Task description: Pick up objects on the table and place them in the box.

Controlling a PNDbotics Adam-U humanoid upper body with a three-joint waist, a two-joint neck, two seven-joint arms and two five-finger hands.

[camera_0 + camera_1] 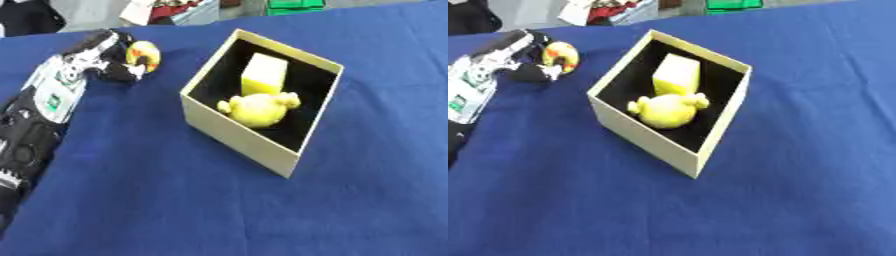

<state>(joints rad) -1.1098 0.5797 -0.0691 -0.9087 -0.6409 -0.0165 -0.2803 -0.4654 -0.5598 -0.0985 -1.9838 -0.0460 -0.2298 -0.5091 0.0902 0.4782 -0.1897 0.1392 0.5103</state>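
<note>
The left hand [112, 59] is reaching in from the left side of the view, far back on the table, and its fingers are curling round a small round yellow toy [144, 54] with orange-red marks, gripping it just above or on the blue tablecloth [175, 200]; whether the toy is touching the cloth cannot be told. The black and silver forearm is stretching back toward the lower left corner. The right hand is not showing in either view. Just to the right of the toy, and apart from it, a cream cardboard box [236, 135] with a dark inside is sitting open on the cloth, turned corner-on. Inside it a pale yellow block [263, 73] is standing toward the far wall, and a rounded yellow plush toy [258, 109] is lying in front of it, touching it.
</note>
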